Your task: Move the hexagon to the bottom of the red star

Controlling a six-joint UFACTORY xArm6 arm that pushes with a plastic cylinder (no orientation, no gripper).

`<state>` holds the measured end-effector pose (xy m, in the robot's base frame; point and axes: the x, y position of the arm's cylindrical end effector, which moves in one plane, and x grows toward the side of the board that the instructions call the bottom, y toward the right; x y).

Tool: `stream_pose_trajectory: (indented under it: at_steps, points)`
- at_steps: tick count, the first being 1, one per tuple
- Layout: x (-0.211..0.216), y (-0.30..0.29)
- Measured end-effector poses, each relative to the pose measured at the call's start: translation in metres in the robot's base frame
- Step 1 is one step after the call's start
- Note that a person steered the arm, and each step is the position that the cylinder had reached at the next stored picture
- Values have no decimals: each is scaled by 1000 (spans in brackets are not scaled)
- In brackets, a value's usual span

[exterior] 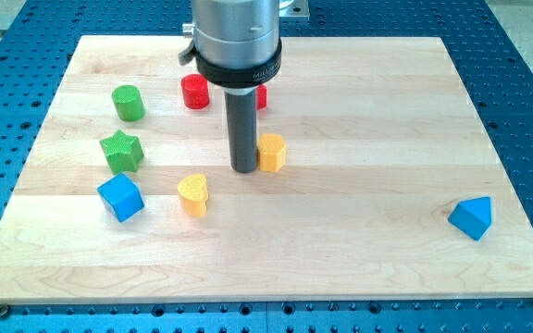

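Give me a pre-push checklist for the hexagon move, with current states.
1. My tip touching yellow hexagon: ok, at its left side in the view.
2. Red star located: cannot tell shape, mostly hidden behind the arm.
3. Hexagon already below the red block: ok, roughly.
4. Red cylinder clear of the path: ok.
5. Yellow heart clear: ok.
6. Hexagon upright on wooden board: ok.
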<state>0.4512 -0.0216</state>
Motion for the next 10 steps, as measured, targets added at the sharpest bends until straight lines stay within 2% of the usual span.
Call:
stream_pose_trajectory:
  at_steps: [1, 2, 3, 4, 5, 6, 7, 9, 10]
  points:
    - [39, -27]
    - [33, 37]
    - [26, 35]
    - [26, -2]
    - [9, 45]
    - [8, 70]
    - [-11, 92]
    - [-8, 47]
    - [-24, 51]
